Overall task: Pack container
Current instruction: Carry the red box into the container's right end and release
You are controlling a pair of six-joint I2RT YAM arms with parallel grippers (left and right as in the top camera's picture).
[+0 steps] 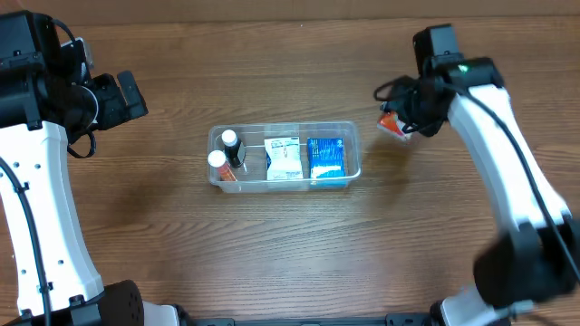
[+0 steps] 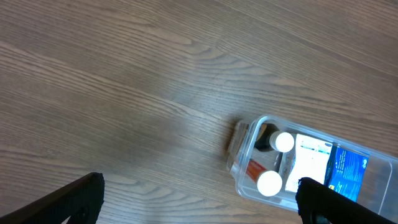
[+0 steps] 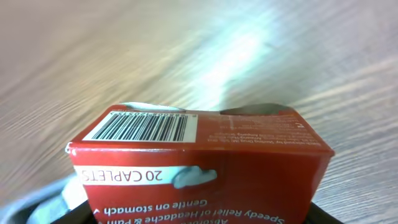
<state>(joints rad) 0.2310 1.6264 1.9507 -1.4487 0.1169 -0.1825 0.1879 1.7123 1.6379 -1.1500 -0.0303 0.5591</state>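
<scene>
Fingers of right gripper (image 1: pixel 403 118) clamp red cardboard caplet box (image 3: pixel 205 162), at 2 o'clock from clear rectangular plastic tub (image 1: pixel 355 149) at table centre. Tub looks nearly full, with white-capped bottles (image 1: pixel 223 149) at its 9 o'clock end; carry box level and set it on top of the blue box at the other end. Left gripper (image 2: pixel 199 202) spread, empty.

Right wrist camera: a red carton (image 3: pixel 205 168) is showing its print upside down. "20 CAPLETS" is running along a pale band, and "Gentle on stomach" and "Speedy Relief of Headache & Pain" are reading in white below it. A black barcode (image 3: pixel 138 127) is sitting on the upper face, beside fine print too small to read. Lettering on the white box (image 1: pixel 284 159) and blue box (image 1: pixel 327 158) inside the container (image 1: pixel 344 127) is proving illegible overhead.
</scene>
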